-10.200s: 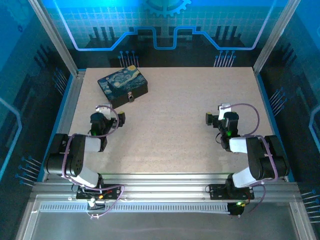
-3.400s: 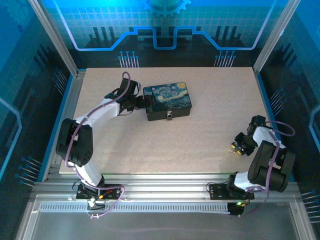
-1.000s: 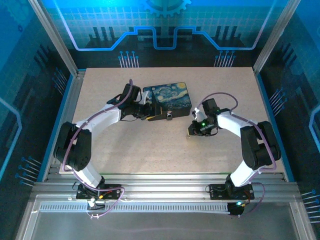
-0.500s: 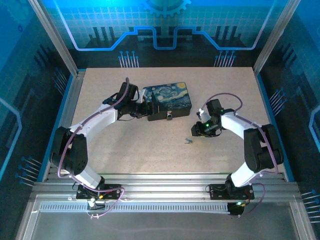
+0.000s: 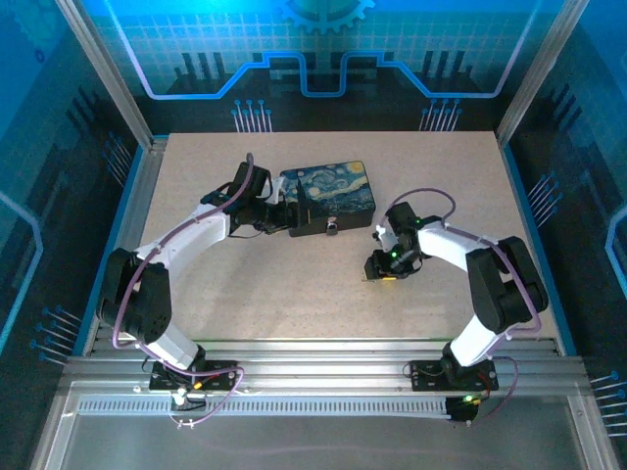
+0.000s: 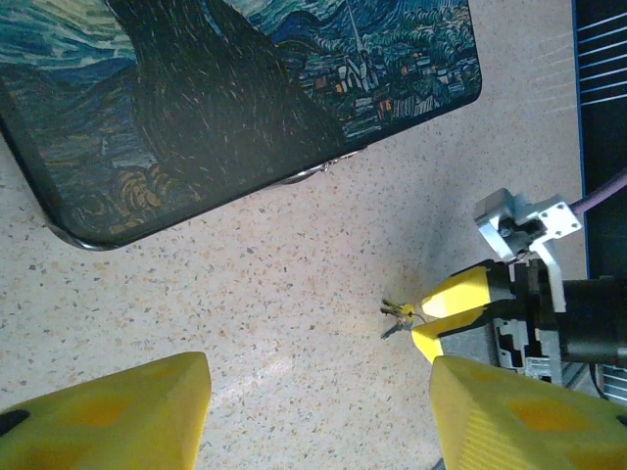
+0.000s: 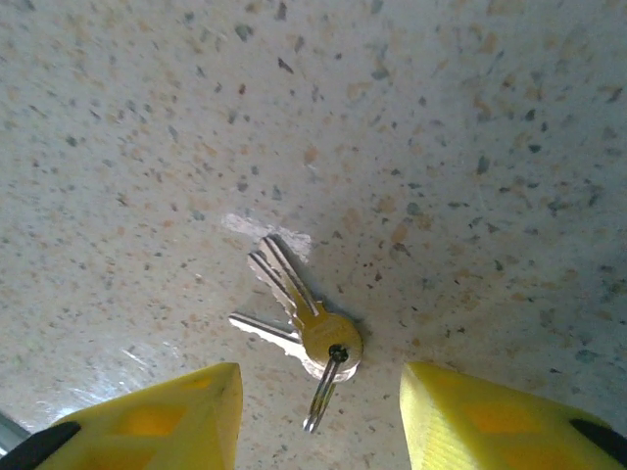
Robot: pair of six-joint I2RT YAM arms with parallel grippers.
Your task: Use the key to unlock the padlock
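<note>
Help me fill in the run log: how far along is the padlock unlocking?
Early. Nothing looks done: the padlock sits at the front of the painted box, and the keys lie flat on the table. In hand: the right gripper, open, straddles the keys without gripping them; the left gripper is open near the box. Left: grasp a key, insert it, turn it.

Overhead camera looks down; close wrist cameras share keys (image 7: 315,336)
</note>
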